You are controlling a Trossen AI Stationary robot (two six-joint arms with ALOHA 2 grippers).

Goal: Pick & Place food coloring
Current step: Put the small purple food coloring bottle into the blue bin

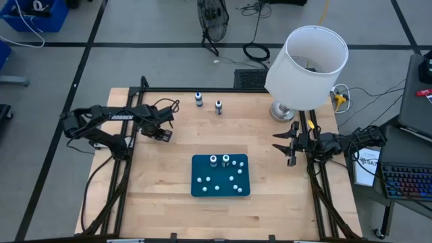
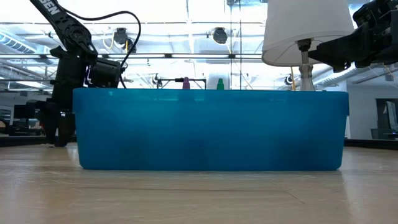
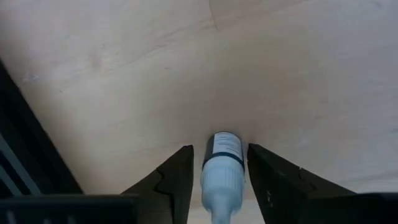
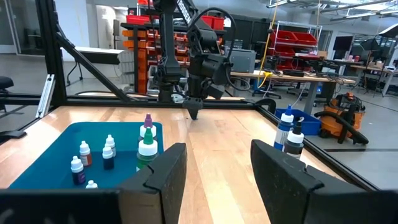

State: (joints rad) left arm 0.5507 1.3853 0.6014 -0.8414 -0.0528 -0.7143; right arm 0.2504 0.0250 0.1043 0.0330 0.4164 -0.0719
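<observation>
At ten o'clock from the blue mat, over bare wood: left gripper part open around one food coloring bottle near its whitish cap, dark fingers close by on both sides. Best carried upright and level toward four o'clock, then lowered onto a free patch of mat, clear of the other tiny bottles standing there. Slick, round, narrow body with a small label: probably prone to twisting in a loose grip. Pale, matte wooden table. Right gripper, at three o'clock of the mat, spread and idle.
</observation>
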